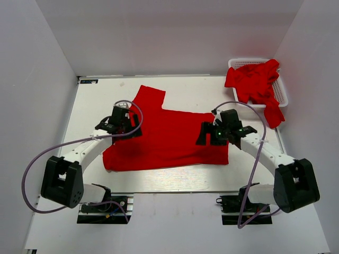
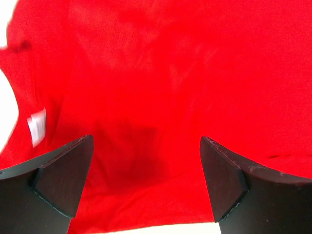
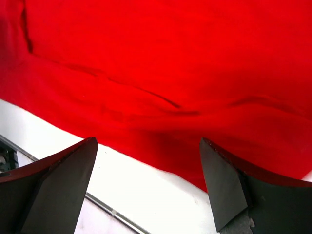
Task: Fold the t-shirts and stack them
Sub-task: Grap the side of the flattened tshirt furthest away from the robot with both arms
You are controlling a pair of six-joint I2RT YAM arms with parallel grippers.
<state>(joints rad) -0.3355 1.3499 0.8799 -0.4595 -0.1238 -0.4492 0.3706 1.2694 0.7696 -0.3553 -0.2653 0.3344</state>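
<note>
Fingers on my left gripper [image 2: 146, 146] stand spread wide with nothing between them, hovering over the plain bright red cloth t-shirt [image 1: 169, 138] near its left end. My right gripper [image 3: 146, 145] is likewise spread and empty, above the shirt's right part, where an edge of red cloth meets the white table [image 1: 201, 90].

That shirt lies flat in the middle of the table between the two arms, one sleeve pointing to the far side. I cannot tell whether any fold has been made in it.

Further out, at the far right corner, a white plastic lattice basket [image 1: 248, 61] holds a crumpled heap of more red t-shirts [image 1: 254, 79], part of it trailing over the near rim.

No folded stack shows anywhere, so I judge the job barely begun: this shirt to fold, the rest to follow.

As for writing, a small white tag [image 2: 36, 126] shows on the shirt in the left wrist view, too blurred to read.
</note>
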